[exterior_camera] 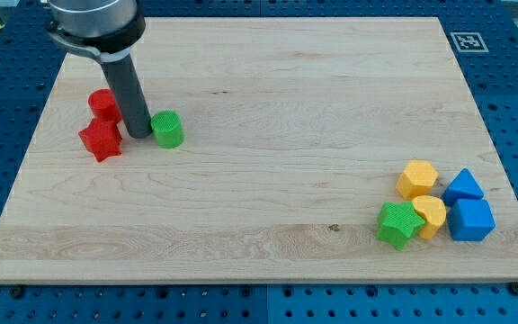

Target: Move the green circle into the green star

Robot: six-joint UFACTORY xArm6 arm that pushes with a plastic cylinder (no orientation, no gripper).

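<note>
The arm carries no hand; only a dark rod is seen, so nothing is held and nothing can be opened or closed. The tip (138, 133) is placed on the wooden worktop (268, 99), near the view's upper left corner.

The green circle (167, 130) is found just beside the tip, on the side toward the view's right. Whether the two are touching cannot be told with certainty, but almost no gap is visible. On the other side of the tip, toward the view's left, two red blocks are seen: a red round block (104, 103) slightly toward the view's top and a red star (101, 139) slightly toward the view's bottom. Both are close to the rod.

The green star (399, 223) is located well apart from the tip, far toward the view's lower right. It is grouped there with a yellow hexagon (417, 178), a yellow block (430, 216) whose shape is not clearly made out, and two blue blocks, a blue triangle (464, 186) and a blue cube (471, 220).

The task is judged to be at its beginning. The tip is already set behind the green circle, which is a good position for a push. Almost the whole way across the worktop is left to be covered, in a direction toward the view's right and somewhat toward its bottom. The yellow blocks beside the green star may be disturbed if the approach is not kept low enough.
</note>
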